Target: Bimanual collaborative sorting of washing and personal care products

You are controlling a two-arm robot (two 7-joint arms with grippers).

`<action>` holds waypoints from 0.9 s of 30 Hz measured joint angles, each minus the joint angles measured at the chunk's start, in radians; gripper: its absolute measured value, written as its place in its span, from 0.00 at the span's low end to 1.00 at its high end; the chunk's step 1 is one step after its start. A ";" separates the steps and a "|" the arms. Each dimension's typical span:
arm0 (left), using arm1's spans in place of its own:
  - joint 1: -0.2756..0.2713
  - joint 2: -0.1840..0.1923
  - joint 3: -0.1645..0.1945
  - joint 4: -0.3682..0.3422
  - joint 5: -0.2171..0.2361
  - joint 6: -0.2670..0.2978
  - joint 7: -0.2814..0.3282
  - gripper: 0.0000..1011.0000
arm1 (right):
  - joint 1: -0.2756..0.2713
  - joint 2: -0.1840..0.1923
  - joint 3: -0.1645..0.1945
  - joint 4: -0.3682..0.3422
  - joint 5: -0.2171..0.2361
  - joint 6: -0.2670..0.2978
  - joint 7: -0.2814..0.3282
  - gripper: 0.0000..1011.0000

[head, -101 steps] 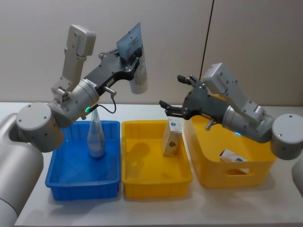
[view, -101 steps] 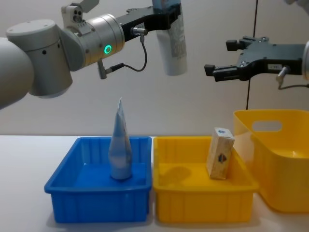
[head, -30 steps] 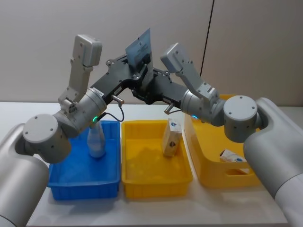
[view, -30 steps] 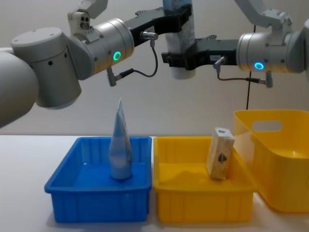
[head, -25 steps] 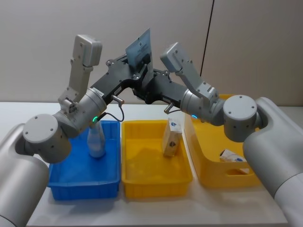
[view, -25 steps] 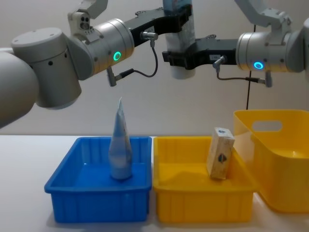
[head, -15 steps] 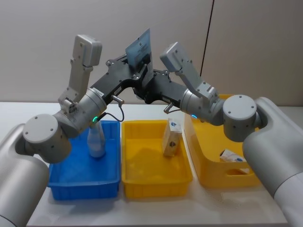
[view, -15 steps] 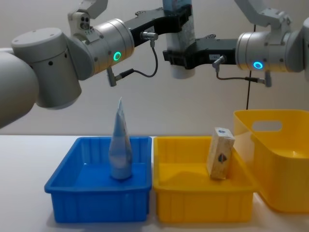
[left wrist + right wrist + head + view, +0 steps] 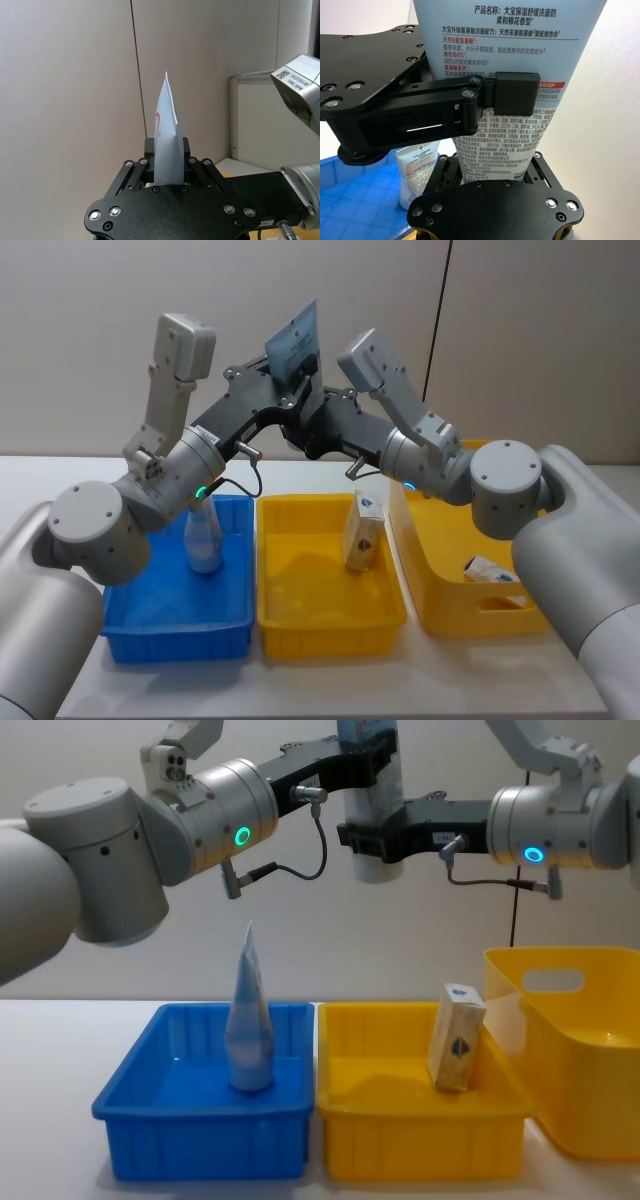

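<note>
Tube [image 9: 378, 868]: pinched by both jaw pairs, upright, cap end down. Your right gripper [image 9: 372, 832], spread and well apart seconds earlier, had closed just below your left gripper [image 9: 368, 765], which still clamped it. Judged: handover begun, release pending.

Blue tray [image 9: 170, 628], yellow tray [image 9: 330, 628], yellow basket [image 9: 452, 592] — table [image 9: 330, 685]

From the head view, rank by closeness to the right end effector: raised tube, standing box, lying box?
1. Squeeze tube, up in the right end effector's grip.
2. Upright box, yellow tray below.
3. Lying box, deep yellow bin, far right.
</note>
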State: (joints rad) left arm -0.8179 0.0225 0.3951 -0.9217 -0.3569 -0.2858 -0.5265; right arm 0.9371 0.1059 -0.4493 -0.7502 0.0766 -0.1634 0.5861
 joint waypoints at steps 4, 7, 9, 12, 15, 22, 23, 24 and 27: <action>0.000 0.000 0.000 -0.001 0.000 -0.001 -0.001 0.31 | 0.000 0.000 -0.001 0.001 0.000 0.002 0.000 0.39; 0.000 0.000 0.000 -0.001 0.000 -0.001 -0.001 0.39 | 0.000 -0.001 -0.002 0.001 0.000 0.003 0.000 0.37; 0.000 -0.001 0.000 -0.001 0.000 -0.001 -0.002 0.47 | 0.000 -0.001 -0.002 0.001 -0.001 0.003 0.000 0.36; 0.000 0.000 0.000 -0.001 0.000 -0.001 -0.002 0.54 | 0.000 -0.001 -0.002 0.001 -0.001 0.003 0.000 0.34; 0.000 0.000 0.000 -0.001 0.000 -0.001 -0.002 0.64 | 0.000 -0.001 -0.001 0.001 -0.001 0.002 0.000 0.32; 0.000 0.000 0.000 -0.001 0.000 -0.001 -0.002 0.84 | 0.000 0.000 -0.001 0.001 0.000 0.001 0.000 0.30; 0.000 0.000 0.000 -0.001 0.000 -0.001 -0.002 0.86 | 0.001 0.000 -0.001 0.002 0.000 0.001 0.000 0.29; 0.000 0.000 0.000 -0.001 0.000 -0.001 -0.002 0.91 | 0.002 0.000 0.000 0.004 0.001 -0.002 0.000 0.29; 0.000 0.000 0.000 -0.001 0.000 -0.001 -0.001 0.98 | 0.006 0.002 0.005 0.012 0.007 -0.013 0.000 0.28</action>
State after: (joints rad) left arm -0.8178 0.0226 0.3951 -0.9224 -0.3568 -0.2869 -0.5278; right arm 0.9427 0.1078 -0.4441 -0.7380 0.0838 -0.1767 0.5860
